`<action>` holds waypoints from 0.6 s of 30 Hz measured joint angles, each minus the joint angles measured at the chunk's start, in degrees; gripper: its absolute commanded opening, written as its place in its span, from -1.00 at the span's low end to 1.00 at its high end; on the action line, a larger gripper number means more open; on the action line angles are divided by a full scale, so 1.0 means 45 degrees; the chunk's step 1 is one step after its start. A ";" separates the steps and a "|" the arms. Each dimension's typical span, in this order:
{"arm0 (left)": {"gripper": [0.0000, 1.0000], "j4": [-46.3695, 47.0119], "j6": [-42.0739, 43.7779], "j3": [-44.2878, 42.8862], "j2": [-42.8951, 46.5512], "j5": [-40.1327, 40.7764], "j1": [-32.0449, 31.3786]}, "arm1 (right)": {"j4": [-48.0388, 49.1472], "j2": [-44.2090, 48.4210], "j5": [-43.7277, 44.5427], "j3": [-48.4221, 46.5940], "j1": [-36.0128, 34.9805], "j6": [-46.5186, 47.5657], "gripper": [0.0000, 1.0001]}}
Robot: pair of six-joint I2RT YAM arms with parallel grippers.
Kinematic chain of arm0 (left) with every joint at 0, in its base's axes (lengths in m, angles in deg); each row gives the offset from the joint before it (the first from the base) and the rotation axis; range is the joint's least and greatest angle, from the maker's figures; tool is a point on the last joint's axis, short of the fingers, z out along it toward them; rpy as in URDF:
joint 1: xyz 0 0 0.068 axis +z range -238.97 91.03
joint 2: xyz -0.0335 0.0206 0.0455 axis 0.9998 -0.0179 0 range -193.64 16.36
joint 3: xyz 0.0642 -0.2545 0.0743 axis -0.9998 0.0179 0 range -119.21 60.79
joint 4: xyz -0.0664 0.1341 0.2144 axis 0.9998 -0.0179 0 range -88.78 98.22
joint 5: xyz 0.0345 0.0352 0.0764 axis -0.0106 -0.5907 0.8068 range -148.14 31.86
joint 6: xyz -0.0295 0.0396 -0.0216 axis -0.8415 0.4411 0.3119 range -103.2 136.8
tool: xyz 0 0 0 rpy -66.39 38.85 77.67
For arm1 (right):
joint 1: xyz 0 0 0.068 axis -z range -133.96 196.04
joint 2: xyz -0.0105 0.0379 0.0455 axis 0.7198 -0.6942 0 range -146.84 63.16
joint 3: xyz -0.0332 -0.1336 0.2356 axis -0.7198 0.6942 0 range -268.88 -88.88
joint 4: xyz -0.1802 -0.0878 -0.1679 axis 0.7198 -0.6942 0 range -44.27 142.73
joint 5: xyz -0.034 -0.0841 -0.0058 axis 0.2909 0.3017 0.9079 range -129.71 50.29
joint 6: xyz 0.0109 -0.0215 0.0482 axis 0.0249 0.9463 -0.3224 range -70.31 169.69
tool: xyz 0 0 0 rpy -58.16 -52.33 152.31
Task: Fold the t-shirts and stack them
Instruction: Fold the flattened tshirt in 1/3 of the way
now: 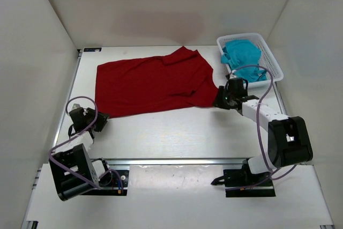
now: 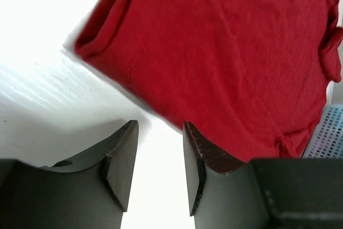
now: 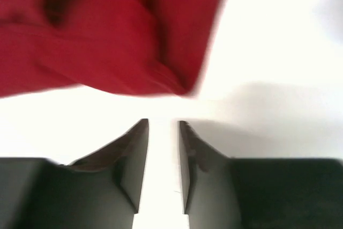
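The dark red t-shirt (image 1: 153, 81) lies spread across the back half of the table, wrinkled, with a sleeve bunched at its right end. It also shows in the left wrist view (image 2: 230, 52) and in the right wrist view (image 3: 107, 30). The teal t-shirt (image 1: 242, 54) lies crumpled in the white basket (image 1: 273, 63). My left gripper (image 1: 102, 120) is open and empty, just short of the red shirt's near left corner. My right gripper (image 1: 218, 102) is open and empty, just short of the shirt's near right corner. Bare table shows between both pairs of fingers.
The white slotted basket stands at the back right corner of the table, right behind my right arm. White walls close the table on three sides. An aluminium rail (image 1: 177, 162) runs along the near edge between the arm bases.
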 measured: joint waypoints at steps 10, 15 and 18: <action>-0.06 0.1574 -0.0389 0.0073 -0.1554 -0.0364 -0.0228 | 0.1569 -0.0680 -0.0962 0.0719 0.0617 -0.0359 -0.30; -0.06 0.2346 -0.0724 -0.0029 -0.2200 -0.0330 -0.0335 | 0.2074 -0.1574 -0.1243 0.0408 0.0733 -0.0330 -0.30; -0.28 0.2686 -0.0903 -0.0199 -0.2594 -0.0228 -0.0486 | 0.2244 -0.1836 -0.1258 0.0267 0.0792 -0.0189 -0.72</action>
